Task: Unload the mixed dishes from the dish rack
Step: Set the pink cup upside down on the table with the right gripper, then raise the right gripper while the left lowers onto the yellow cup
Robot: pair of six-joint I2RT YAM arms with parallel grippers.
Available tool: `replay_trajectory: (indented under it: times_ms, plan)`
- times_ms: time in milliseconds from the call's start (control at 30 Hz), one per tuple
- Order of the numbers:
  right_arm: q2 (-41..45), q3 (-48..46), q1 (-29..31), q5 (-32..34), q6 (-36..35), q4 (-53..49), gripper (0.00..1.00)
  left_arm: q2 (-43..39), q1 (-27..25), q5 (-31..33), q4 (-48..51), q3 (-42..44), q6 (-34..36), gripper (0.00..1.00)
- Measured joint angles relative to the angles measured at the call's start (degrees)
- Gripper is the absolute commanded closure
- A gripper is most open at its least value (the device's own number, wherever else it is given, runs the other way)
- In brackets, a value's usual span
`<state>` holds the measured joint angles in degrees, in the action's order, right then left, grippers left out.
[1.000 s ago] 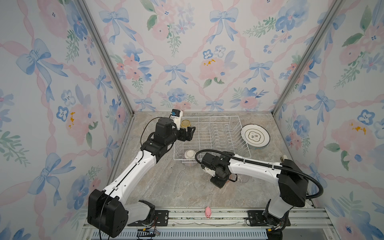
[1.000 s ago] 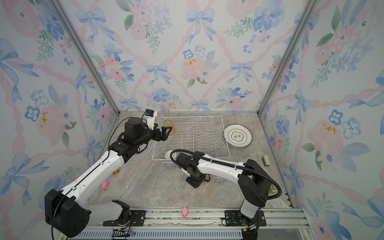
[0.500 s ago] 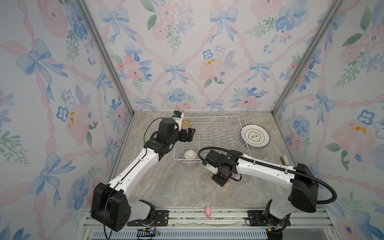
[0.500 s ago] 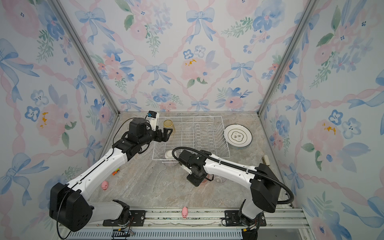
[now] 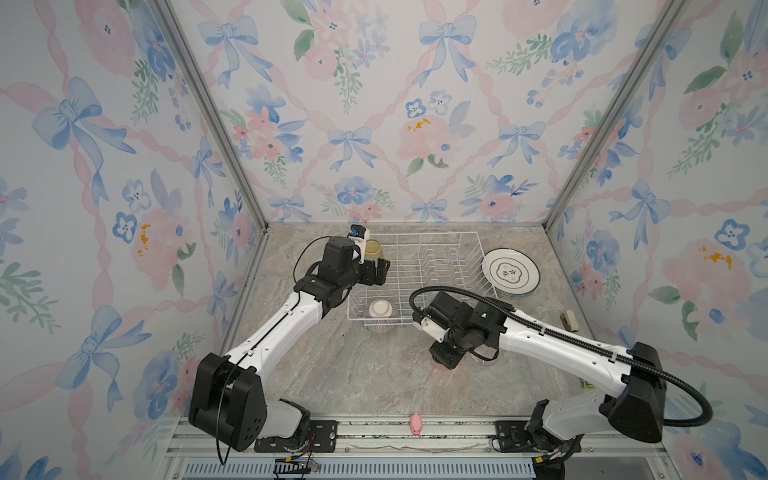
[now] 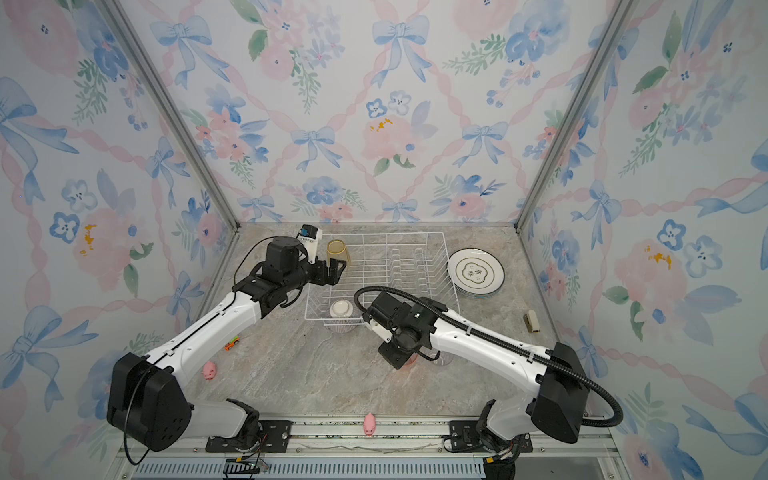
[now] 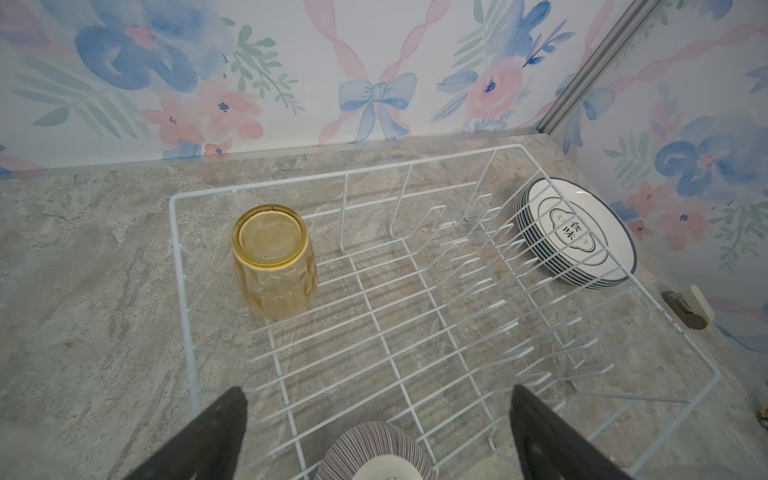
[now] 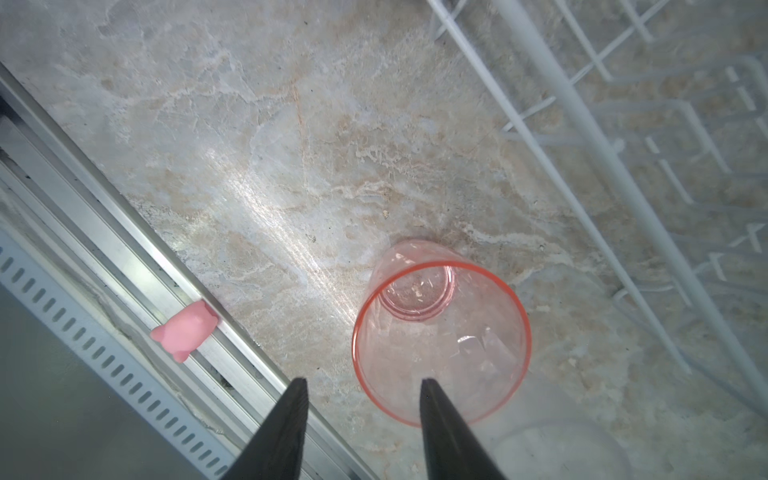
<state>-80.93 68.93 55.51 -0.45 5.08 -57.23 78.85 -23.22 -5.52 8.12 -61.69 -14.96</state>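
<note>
Left gripper (image 7: 376, 388): fingers spread wide, nothing between them, hangs over dish rack (image 7: 345, 173). Yellow tumbler (image 7: 272, 257) upside-down in rack corner ahead of gripper, apart from it. Striped bowl (image 7: 374, 446) upturned in rack, close below gripper. Plate stack (image 7: 577, 232) on table beyond rack's right wall.

Right gripper (image 8: 361, 380): jaws parted, released; one fingertip over mouth of pink tumbler (image 8: 440, 345), other outside rim. Pink tumbler upright on table (image 8: 249, 166), just outside rack. Clear tumbler (image 8: 557, 453), blurred, just beside pink one.
</note>
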Motion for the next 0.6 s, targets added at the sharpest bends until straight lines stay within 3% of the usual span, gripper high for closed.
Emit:
replay_trajectory:
  times_ms: [367,600]
  plan:
    - [12.6,0.2,-7.4,-3.1,0.1,1.7,0.45,3.7,0.0,1.4,2.4,-0.8,0.7,0.02]
    - [18.4,-0.2,-13.0,-4.5,0.9,6.1,0.45,12.6,0.0,7.2,7.2,-9.4,3.0,0.02]
